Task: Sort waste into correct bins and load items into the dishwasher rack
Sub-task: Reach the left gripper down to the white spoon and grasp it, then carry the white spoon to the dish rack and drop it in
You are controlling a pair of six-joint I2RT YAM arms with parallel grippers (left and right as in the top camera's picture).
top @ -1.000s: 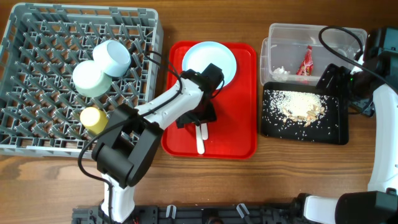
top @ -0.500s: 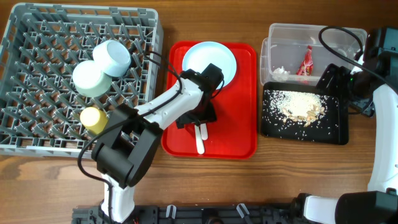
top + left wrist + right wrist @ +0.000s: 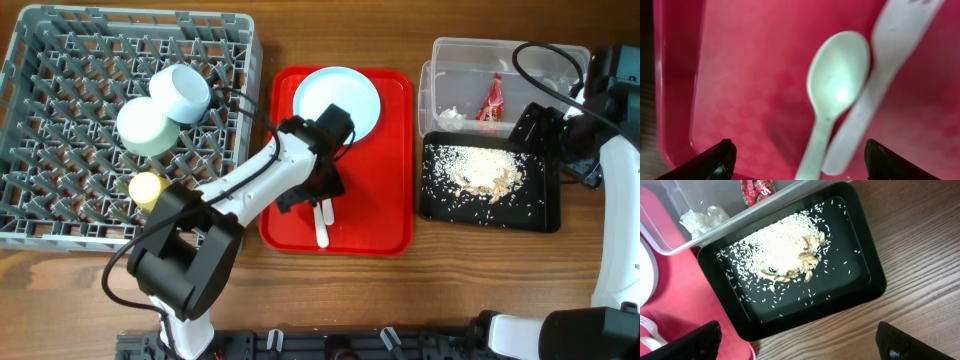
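Both spoon (image 3: 837, 85) and fork (image 3: 890, 60) are left on the red tray (image 3: 740, 100); the left gripper (image 3: 802, 160), spread wide, has been shifted slightly above them, nothing grasped yet.

Grey lattice of pegs and grid walls: rack (image 3: 60, 120). Pale green bowl (image 3: 145, 128), light blue bowl (image 3: 180, 90), yellow cup (image 3: 148, 188). Plain glossy red tray (image 3: 390, 215) under white plate (image 3: 337, 98), white spoon (image 3: 837, 82), white fork (image 3: 890, 65). Clear tub (image 3: 455, 55) — red printed wrapper (image 3: 494, 97), white scrap (image 3: 450, 118). Black tray (image 3: 540, 215) speckled with pale beige crumbs (image 3: 480, 172) — a few tan-brown bits (image 3: 811, 256). Brown wood-grain table (image 3: 480, 290).
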